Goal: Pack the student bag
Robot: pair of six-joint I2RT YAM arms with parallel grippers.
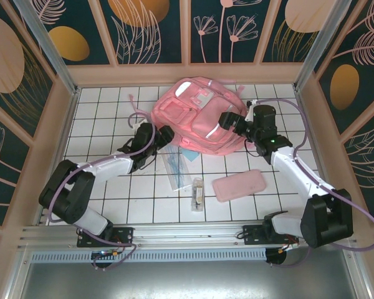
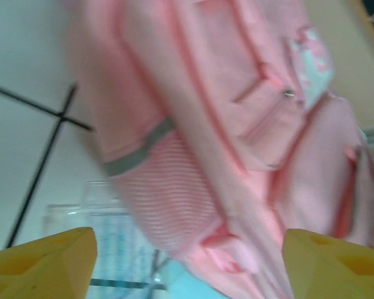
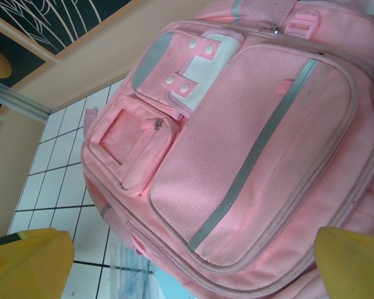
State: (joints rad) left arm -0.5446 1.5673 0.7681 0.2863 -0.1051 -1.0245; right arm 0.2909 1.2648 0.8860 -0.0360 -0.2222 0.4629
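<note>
My left fingers [image 2: 43,265] and right fingers [image 3: 31,261] stand wide, empty, beside the student bag [image 1: 202,118]; closing here, I risk snagging loose fabric and dragging the bag.

We see bright, even light from above in the top external view. The white tiled counter [image 1: 112,187] carries only soft, short shadows beside the arms. The shiny strips of the student bag [image 1: 199,118] glare white. Our left wrist view is smeared by motion blur, with seams and tile lines soft. The right wrist view is sharp on the fabric, but the yellow fingers [image 3: 28,265] of the right end effector [image 3: 187,268] are out of focus.
</note>
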